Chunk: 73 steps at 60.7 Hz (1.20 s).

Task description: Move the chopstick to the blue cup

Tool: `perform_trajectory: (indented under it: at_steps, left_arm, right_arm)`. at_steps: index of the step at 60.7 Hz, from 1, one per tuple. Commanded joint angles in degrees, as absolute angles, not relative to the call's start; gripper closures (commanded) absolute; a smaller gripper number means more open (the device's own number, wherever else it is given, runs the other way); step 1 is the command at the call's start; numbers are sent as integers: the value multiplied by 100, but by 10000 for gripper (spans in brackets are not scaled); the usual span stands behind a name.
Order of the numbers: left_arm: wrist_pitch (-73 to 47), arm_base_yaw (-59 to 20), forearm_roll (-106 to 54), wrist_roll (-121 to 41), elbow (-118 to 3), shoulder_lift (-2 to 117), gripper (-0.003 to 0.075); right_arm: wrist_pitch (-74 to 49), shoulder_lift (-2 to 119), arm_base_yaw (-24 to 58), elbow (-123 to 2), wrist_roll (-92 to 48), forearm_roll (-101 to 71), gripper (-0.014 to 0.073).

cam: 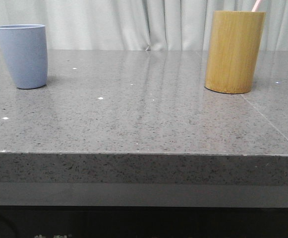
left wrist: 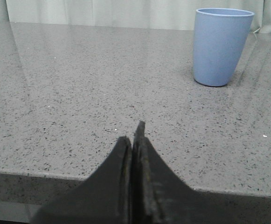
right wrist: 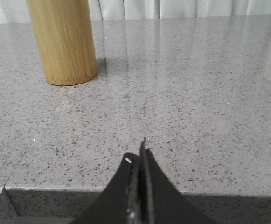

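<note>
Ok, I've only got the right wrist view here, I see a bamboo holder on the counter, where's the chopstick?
Observer: The front view shows a pink chopstick tip poking out of the bamboo holder, at its top rim.
Operator: And the blue cup, where is it?
Observer: The blue cup stands upright at the far left of the counter, well apart from the holder.
Operator: Is the left gripper holding anything?
Observer: No. In the left wrist view the left gripper is shut on nothing, over the counter's near edge, with the cup beyond it.
</note>
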State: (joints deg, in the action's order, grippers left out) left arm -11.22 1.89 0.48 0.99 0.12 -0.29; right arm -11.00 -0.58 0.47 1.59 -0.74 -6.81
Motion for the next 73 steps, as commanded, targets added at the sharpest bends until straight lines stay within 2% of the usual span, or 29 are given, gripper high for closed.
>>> perform_trajectory:
  at_steps: [1, 73]
  left_arm:
    - [-620, 203, 0, 154, 53, -167, 739]
    - [-572, 203, -262, 154, 53, -167, 739]
  right_arm:
    - [-660, -179, 8, 133, -123, -661, 661]
    - [-660, -179, 8, 133, -123, -661, 661]
